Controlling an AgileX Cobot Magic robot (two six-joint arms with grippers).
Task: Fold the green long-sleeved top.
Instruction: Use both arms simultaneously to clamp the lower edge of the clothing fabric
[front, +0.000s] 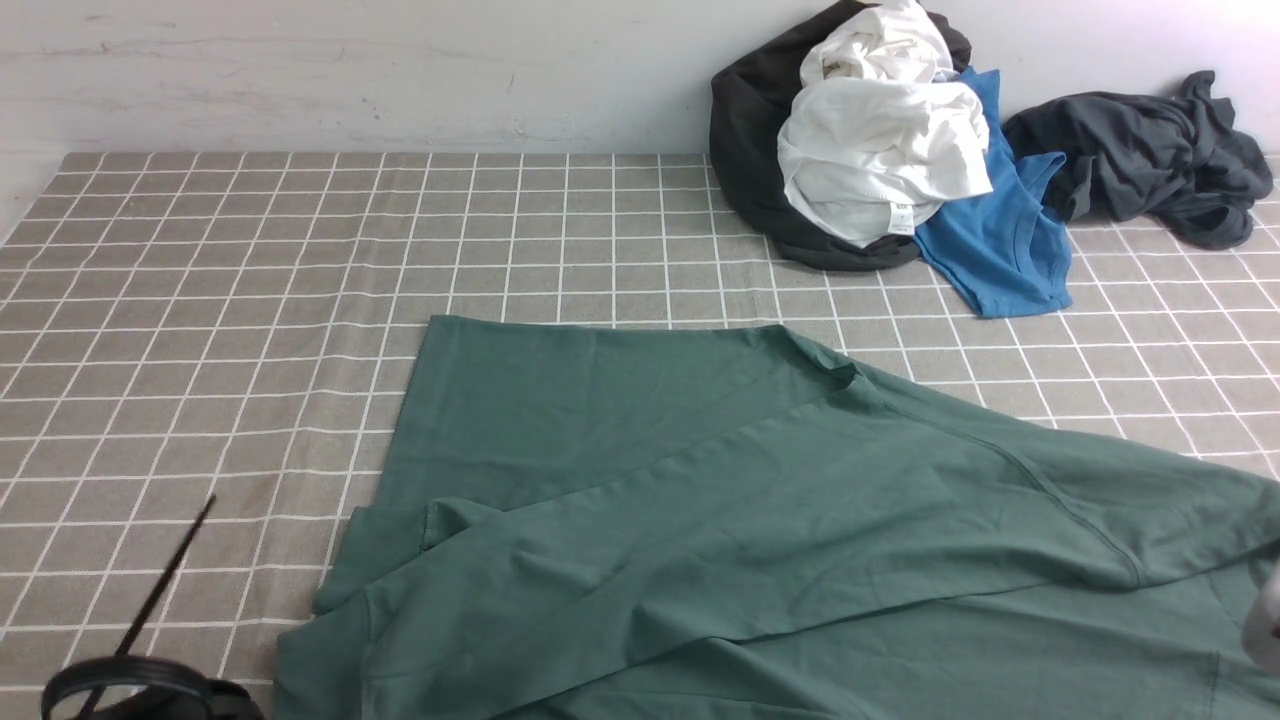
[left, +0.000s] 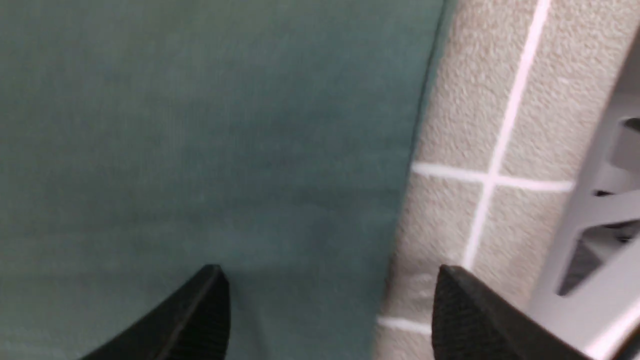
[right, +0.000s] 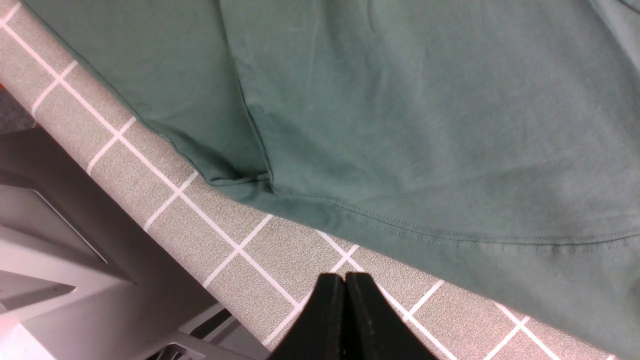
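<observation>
Left gripper (left: 327, 305) has its two black fingers (left: 200, 320) spread wide with nothing between them. It straddles a straight side edge of the green long-sleeved top (front: 700, 500). One fingertip is over the green fabric and the other is over the checked tablecloth (front: 200, 300) just beside that edge. This wrist view is blurred, so I cannot tell whether the tips touch the cloth. A grey metal frame (left: 595, 225) shows beyond the tablecloth. In the front view, a black ring-shaped part (front: 120, 690) with a thin black rod sits at the near left corner, just beside the top's near left edge.

The top lies spread over the near middle and right of the table. It runs from left of centre to the right border of the front view and off its near edge. Its far part lies flat with a straight far edge. Nearer, another layer lies diagonally over the body, with soft creases running from near left toward far right.

Right gripper (right: 345, 295) has its black fingers pressed together, holding nothing. It is over bare tablecloth close to the table's edge, just beside the stitched hem of the top and apart from it.

At the far right, against the white wall (front: 350, 70) and well apart from the top, lies a pile of clothes. It holds a black garment (front: 745, 130) with a white garment (front: 880, 140) heaped on it and a blue shirt (front: 1000, 240) spilling out toward the near side. A dark grey garment (front: 1140, 150) lies further right.
</observation>
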